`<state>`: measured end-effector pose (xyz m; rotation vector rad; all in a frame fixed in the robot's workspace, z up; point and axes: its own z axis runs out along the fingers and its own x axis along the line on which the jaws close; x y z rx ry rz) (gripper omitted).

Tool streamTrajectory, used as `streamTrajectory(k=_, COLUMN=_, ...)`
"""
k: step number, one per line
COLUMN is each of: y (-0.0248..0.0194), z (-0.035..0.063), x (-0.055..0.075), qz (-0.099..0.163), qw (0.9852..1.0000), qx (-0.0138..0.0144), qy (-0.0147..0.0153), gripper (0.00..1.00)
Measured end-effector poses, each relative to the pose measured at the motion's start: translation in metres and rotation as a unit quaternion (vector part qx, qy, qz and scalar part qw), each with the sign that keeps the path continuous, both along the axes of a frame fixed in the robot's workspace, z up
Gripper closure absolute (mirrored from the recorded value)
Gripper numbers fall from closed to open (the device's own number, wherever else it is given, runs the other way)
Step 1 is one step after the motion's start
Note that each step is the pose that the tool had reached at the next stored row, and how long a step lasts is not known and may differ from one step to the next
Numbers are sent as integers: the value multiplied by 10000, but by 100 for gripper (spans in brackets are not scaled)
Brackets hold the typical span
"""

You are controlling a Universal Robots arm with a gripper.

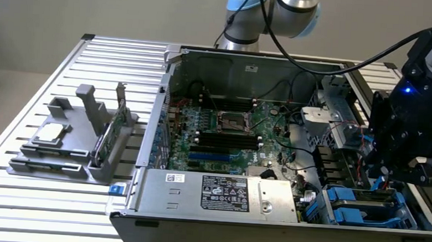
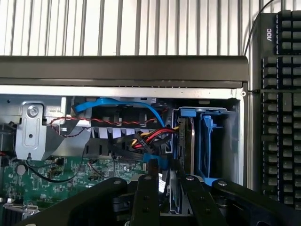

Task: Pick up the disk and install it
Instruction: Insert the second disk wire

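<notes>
Exterior view: the gripper (image 1: 413,167) hangs over the open computer case (image 1: 274,135) at the exterior view's right, above the blue drive bay (image 1: 359,209).

Wrist view: the fingers (image 2: 146,197) are part open just beside the bay (image 2: 207,141).

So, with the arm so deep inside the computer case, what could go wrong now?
1. The fingers are part open close to the red and yellow cables; these could snag.
2. The disk stands in the blue drive bay; slightly tilted, it may jam against the bracket.
</notes>
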<state>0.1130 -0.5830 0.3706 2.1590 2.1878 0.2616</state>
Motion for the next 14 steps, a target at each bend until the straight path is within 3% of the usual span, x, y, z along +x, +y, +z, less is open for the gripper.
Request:
streamTrajectory(k=8, y=21, z=-36, x=18, qz=5, qw=10000, qx=-43, qy=0, gripper=74)
streamTrajectory(k=14, y=23, z=-65, x=32, qz=6, qw=10000, qx=-48, qy=0, gripper=74)
